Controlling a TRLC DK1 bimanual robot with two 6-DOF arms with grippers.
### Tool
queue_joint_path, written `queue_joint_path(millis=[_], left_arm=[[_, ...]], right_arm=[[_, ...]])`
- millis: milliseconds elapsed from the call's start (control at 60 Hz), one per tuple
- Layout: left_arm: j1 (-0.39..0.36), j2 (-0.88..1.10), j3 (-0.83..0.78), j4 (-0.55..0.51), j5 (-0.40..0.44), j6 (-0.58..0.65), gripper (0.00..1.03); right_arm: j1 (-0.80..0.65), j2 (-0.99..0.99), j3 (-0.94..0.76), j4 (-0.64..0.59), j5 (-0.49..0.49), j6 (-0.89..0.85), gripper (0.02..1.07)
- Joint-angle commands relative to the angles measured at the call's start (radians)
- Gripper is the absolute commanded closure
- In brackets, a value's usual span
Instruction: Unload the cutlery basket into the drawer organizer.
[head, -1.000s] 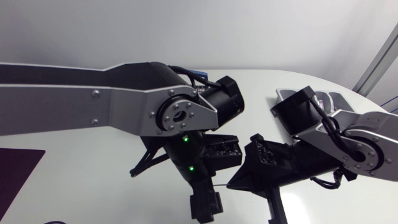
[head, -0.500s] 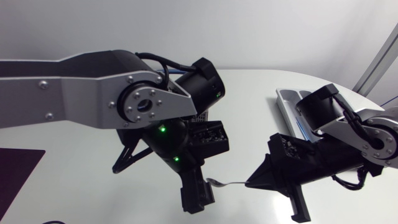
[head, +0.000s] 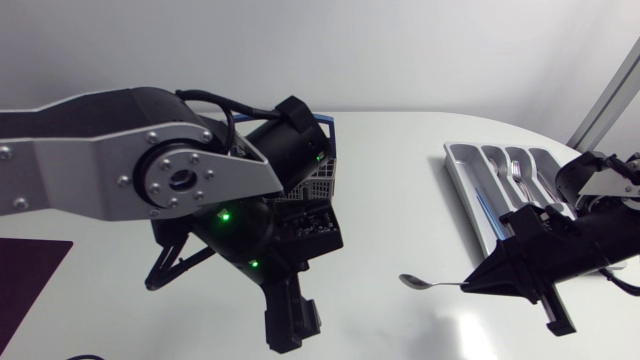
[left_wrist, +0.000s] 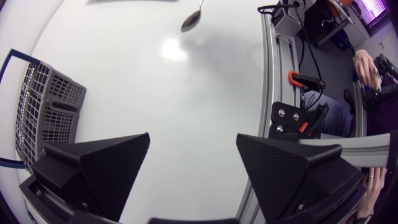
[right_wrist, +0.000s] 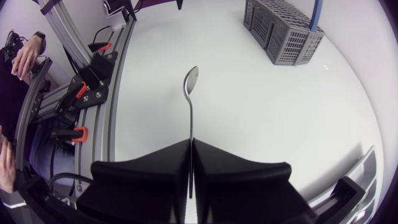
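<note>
- The right tool (right_wrist: 190, 144), near the table's front edge, is clenched on the handle of the spoon (right_wrist: 190, 93). It has pulled away toward the right edge since the handover.
- The left tool (left_wrist: 193, 146), released and empty, has backed off leftward.
- The cutlery basket (head: 318, 182) sits mid-table behind the left arm.
- The drawer organizer (head: 458, 172), by the far right corner, is probably the spoon's next stop.

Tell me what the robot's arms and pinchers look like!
The left arm and right arm have silver-grey links, round black joints and black cables. The left shows green lights. The left gripper and right gripper are matte black with broad wedge fingers.
</note>
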Motion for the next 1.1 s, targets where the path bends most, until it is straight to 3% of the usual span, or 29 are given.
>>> queue_joint_path(millis=[0,417,1083], left_arm=[[0.008,-0.027,-0.030,-0.004,0.005,0.011,0.06],[0.005,-0.047,-0.035,-0.004,0.005,0.011,0.06],[-0.011,-0.038,-0.020,0.009,0.004,-0.002,0.06]], right_arm=[[-0.070,0.055,0.038,-0.035,-0.012,-0.136,1.01],[-0.403,0.279,0.235,-0.170,0.051,-0.434,1.01],[-0.644,0.499,0.497,-0.166,0.153,-0.536,1.01]])
